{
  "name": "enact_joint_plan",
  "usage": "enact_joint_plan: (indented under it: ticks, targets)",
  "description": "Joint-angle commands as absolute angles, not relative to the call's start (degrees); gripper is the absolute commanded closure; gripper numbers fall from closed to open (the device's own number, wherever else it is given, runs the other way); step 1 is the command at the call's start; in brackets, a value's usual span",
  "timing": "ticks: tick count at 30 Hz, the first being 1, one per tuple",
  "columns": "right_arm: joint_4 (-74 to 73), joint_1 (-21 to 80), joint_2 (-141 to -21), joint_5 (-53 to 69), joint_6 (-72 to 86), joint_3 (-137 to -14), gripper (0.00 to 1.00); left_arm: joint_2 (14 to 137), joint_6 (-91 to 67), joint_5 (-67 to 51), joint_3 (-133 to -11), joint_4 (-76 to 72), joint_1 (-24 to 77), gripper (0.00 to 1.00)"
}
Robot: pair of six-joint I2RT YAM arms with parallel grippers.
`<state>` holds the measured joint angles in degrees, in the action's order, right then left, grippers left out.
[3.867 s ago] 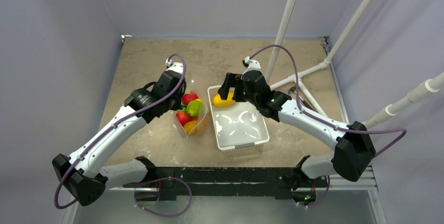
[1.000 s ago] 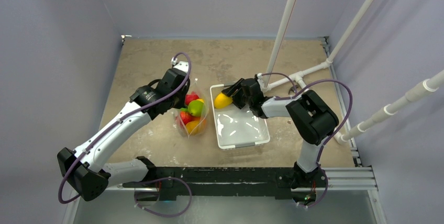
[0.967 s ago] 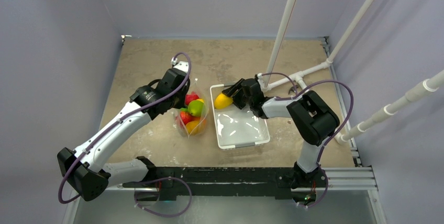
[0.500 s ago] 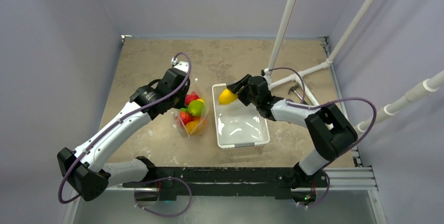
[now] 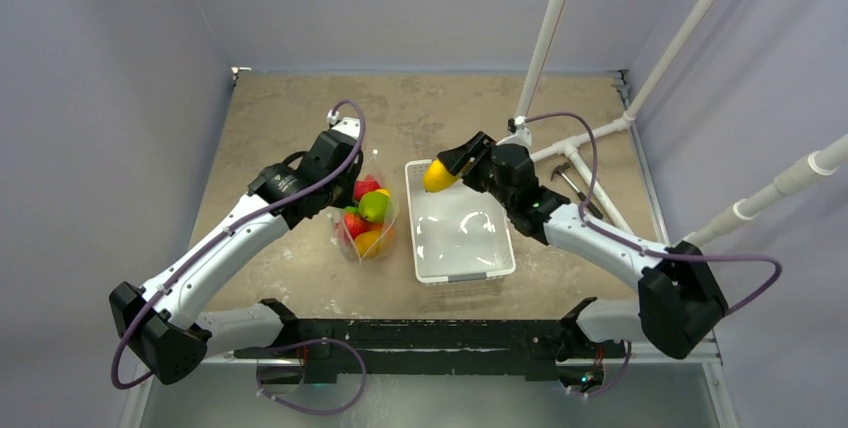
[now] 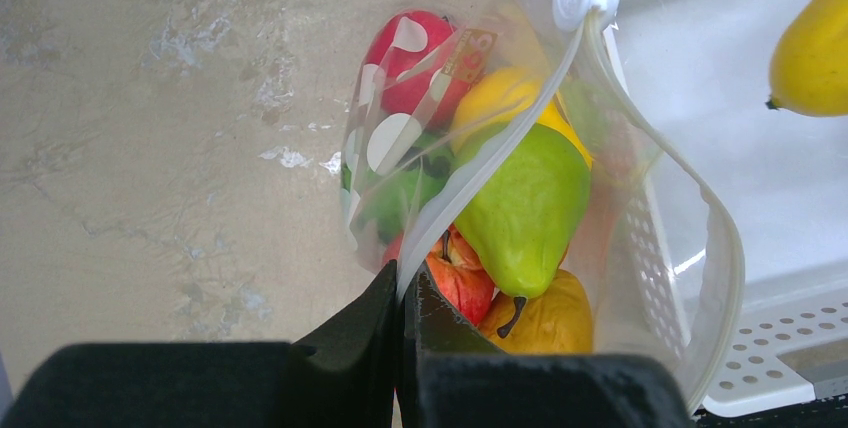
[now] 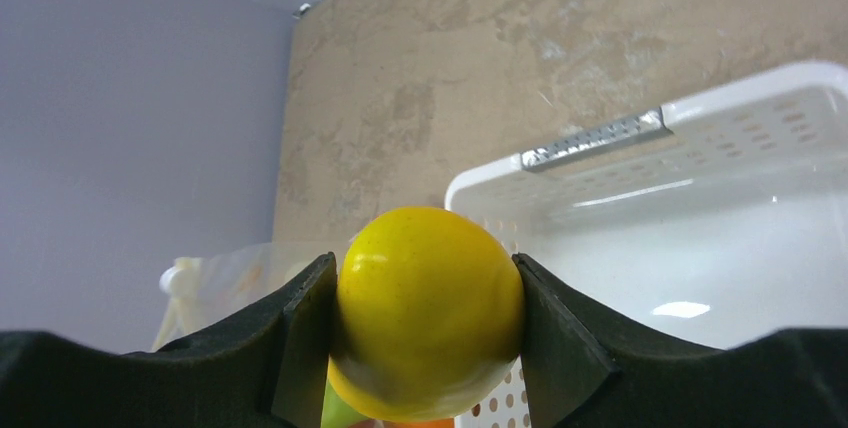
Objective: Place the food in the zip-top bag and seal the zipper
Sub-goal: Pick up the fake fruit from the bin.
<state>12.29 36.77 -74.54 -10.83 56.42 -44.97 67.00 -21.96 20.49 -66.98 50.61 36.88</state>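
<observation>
Fruit (image 7: pixel 428 313), perhaps lemon, in right hand (image 7: pixel 422 293)

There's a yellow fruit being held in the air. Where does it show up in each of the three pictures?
Top external: the yellow fruit sits just above the middle, at the far left corner of the white tray.
Left wrist: at the upper right edge, partly cut off, with the tray behind it.
Right wrist: bottom centre, pinched between the black fingers.
Shared landmark: the white tray, also seen at and.
</observation>
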Motion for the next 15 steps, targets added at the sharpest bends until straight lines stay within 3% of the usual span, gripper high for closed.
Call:
enact_joint_plan:
  ticks: [1, 15]
  targets:
    - [13.8, 37.1, -69.9, -8.9, 47.2, -48.5, 0.9, 65.6, -22.7, 19.7, -68.5, 48.9, 37.0, 1.0]
    - [11.8, 44.5, -68.0, -3.8, 35.2, -58.9, 0.87, 63.8, -23.6, 19.0, -68.1, 49.2, 37.0, 1.0]
